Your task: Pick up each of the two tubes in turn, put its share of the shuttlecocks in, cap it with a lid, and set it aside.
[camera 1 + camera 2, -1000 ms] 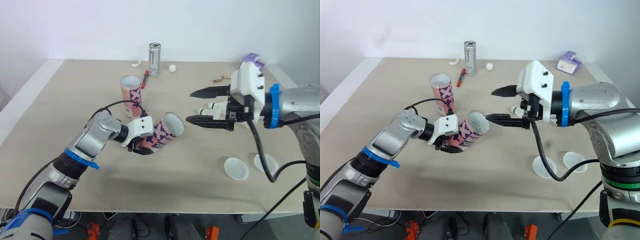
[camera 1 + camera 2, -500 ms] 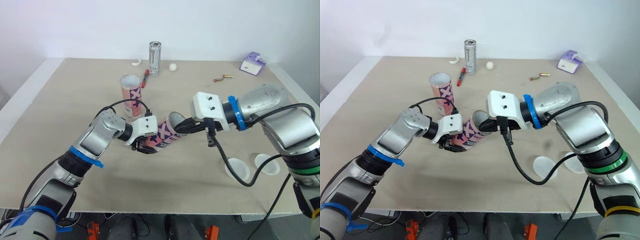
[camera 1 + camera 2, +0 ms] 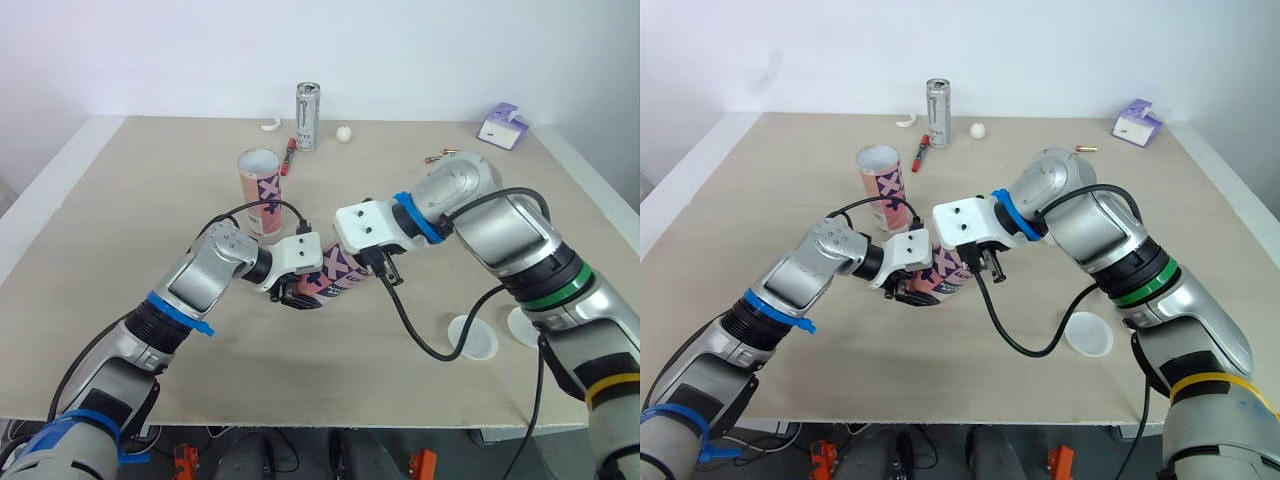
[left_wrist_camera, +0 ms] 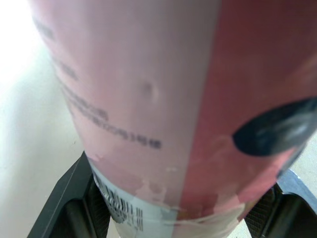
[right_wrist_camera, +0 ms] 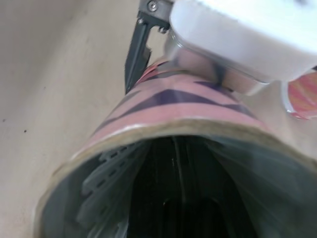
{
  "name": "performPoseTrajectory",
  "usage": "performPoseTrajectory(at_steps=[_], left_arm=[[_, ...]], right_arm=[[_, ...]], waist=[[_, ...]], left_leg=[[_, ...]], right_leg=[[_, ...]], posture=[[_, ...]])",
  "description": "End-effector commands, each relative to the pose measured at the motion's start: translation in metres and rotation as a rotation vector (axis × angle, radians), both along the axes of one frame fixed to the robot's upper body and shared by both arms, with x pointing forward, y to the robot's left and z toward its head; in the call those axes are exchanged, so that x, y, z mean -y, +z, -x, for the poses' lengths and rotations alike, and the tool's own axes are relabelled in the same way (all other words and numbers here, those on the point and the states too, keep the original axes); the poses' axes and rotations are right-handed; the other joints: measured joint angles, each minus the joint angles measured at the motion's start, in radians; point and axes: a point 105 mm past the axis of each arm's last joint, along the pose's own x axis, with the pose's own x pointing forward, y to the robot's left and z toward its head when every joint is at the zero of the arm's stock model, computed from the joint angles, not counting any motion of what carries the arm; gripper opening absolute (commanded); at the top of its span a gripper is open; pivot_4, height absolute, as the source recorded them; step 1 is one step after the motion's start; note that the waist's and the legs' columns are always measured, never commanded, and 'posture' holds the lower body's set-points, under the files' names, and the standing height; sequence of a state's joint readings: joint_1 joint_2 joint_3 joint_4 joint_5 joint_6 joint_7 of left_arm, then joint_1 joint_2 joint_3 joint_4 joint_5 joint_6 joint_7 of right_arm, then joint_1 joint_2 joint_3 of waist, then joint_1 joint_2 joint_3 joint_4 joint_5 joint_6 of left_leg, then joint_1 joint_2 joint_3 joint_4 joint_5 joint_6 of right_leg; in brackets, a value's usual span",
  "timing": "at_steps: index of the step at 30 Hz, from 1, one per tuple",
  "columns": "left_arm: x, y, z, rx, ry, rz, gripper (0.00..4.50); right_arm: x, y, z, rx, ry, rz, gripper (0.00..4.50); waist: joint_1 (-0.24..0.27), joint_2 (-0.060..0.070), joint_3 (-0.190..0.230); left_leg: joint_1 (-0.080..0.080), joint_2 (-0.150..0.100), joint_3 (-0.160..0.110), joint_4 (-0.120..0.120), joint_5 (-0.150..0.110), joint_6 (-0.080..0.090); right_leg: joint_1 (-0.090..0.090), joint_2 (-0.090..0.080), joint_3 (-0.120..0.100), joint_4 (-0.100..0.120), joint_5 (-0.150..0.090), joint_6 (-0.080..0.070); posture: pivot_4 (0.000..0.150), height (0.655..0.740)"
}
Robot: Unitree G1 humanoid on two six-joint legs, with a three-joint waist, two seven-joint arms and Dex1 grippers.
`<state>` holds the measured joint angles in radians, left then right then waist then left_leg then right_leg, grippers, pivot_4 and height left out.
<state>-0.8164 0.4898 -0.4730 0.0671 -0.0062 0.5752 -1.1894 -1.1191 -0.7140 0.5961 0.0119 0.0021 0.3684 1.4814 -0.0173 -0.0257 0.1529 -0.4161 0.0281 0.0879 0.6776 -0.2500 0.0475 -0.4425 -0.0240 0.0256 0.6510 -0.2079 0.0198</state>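
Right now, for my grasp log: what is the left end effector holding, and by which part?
The left end effector clamps the pink tube across its body, near the lower end.

- Held tube (image 3: 336, 274): pink with purple crosses, tilted, open-mouthed, clamped in the left end effector (image 3: 293, 296); white shuttlecock feathers (image 5: 111, 171) inside.
- Second tube (image 3: 261, 190): same pattern, upright, open, just behind.
- Lids (image 3: 473, 337): white, flat on the surface (image 3: 130, 220), right side.
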Motion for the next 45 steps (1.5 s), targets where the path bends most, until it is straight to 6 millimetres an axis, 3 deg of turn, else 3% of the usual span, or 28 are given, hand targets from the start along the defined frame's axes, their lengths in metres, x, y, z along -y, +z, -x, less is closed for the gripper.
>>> performPoseTrajectory(at_steps=[1,8,14,23,29,39,45], left_arm=[[0.008,0.009,0.002,0.026,-0.032,0.020,2.99],[0.010,0.009,0.003,0.018,-0.022,0.033,2.99],[0.001,0.000,-0.001,0.016,0.014,0.026,2.99],[-0.012,-0.013,-0.008,0.008,0.056,0.021,2.99],[-0.003,-0.017,-0.008,0.036,0.028,0.200,2.99],[0.029,-0.022,0.012,-0.034,0.034,0.620,2.99],[0.040,-0.035,0.020,-0.040,0.036,0.678,2.99]], right_arm=[[-0.004,-0.011,-0.001,-0.020,0.029,0.070,0.04],[-0.009,-0.008,-0.007,-0.028,0.044,0.058,0.04],[0.002,0.038,0.001,-0.100,0.002,-0.125,0.04],[0.046,0.072,0.019,-0.130,-0.117,-0.262,0.04],[0.085,0.091,0.026,-0.138,-0.307,-0.471,0.04],[0.136,0.026,0.040,-0.135,-0.653,-0.477,0.04],[0.160,0.003,0.041,-0.103,-0.789,-0.442,0.04]], waist=[[0.000,0.000,0.000],[-0.001,0.000,0.000],[0.000,0.000,0.000],[0.001,0.000,0.000],[0.005,0.000,0.000],[0.021,0.001,0.000],[0.023,0.000,0.000]], left_leg=[[0.000,0.000,0.000,0.000,0.000,0.000],[0.006,0.001,0.001,0.001,0.001,-0.001],[0.007,0.001,0.001,0.001,0.002,-0.002],[0.004,0.000,0.001,0.001,0.001,-0.001],[0.007,0.000,0.001,0.001,0.002,-0.001],[0.000,-0.001,0.001,0.001,0.001,0.000],[0.000,-0.001,0.000,0.001,0.001,0.000]], right_leg=[[0.000,0.000,0.000,0.000,0.000,0.000],[0.003,0.001,0.000,0.003,0.001,-0.003],[0.002,0.001,0.000,0.007,0.000,-0.005],[0.001,-0.001,0.000,0.007,-0.001,-0.004],[0.003,-0.002,-0.001,0.007,0.000,-0.005],[0.000,-0.010,-0.006,0.001,0.002,-0.003],[0.001,-0.006,-0.006,0.000,0.003,-0.002]], posture=[[0.150,0.7400],[0.150,0.7400],[0.150,0.7400],[0.150,0.7400],[0.150,0.7400],[0.150,0.7400],[0.150,0.7400]])
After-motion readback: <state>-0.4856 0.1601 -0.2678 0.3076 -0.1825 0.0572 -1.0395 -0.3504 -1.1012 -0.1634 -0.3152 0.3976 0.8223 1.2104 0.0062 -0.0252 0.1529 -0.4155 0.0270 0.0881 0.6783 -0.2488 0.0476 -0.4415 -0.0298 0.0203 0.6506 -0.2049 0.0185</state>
